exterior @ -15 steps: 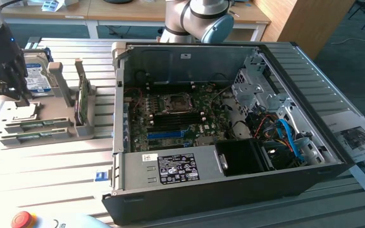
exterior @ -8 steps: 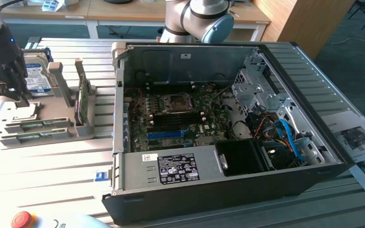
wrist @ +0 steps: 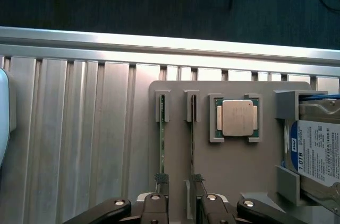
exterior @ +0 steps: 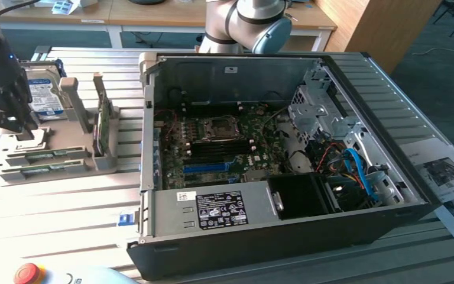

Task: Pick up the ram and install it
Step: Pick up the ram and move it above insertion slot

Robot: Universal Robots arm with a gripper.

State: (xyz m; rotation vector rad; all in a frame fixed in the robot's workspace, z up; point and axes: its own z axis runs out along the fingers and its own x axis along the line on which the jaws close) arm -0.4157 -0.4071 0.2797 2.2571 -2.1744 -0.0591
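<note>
Black tool (wrist: pixel 179 184) hangs just above one end of the grey holder (wrist: pixel 175 91), jaws partly open and gripping nothing, its fingertips (wrist: pixel 159 181) roughly in line with the ends of two green sticks. The ram (wrist: pixel 162 149) stands on edge in a narrow slot of the holder, with a second stick (wrist: pixel 192 149) just beside it in a matching slot; which of the pair is meant cannot be told. Standing on edge likely leaves the flat faces free for a pinch. Next to the second stick on the holder, a silver processor (wrist: pixel 237 118) lies flat in a square pocket, and past it a drive (wrist: pixel 319 149) sits between corner blocks, each pocket apparently fixing its part in a known spot. The holder rests on a ribbed metal bench (wrist: pixel 79 128). Close beside the holder, an open case (exterior: pixel 250 242) lies on its side, board facing up, presumably so parts go in from above; the ram is not yet installed.
</note>
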